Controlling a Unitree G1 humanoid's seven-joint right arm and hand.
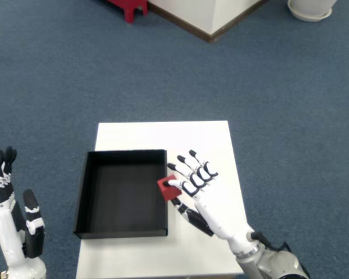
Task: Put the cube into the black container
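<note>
A small red cube [166,188] is pinched between the thumb and index finger of my right hand [199,192], whose other fingers are spread. The cube hangs right at the right wall of the black container [81,200], an open shallow box on the left half of the white table [163,135]. Nothing lies inside the container. My left hand [14,224] is raised at the lower left, off the table, holding nothing.
Blue carpet surrounds the small white table. A red stool leg [131,8] and a white wall corner [212,17] lie far back, and a white pot base [311,9] at the top right.
</note>
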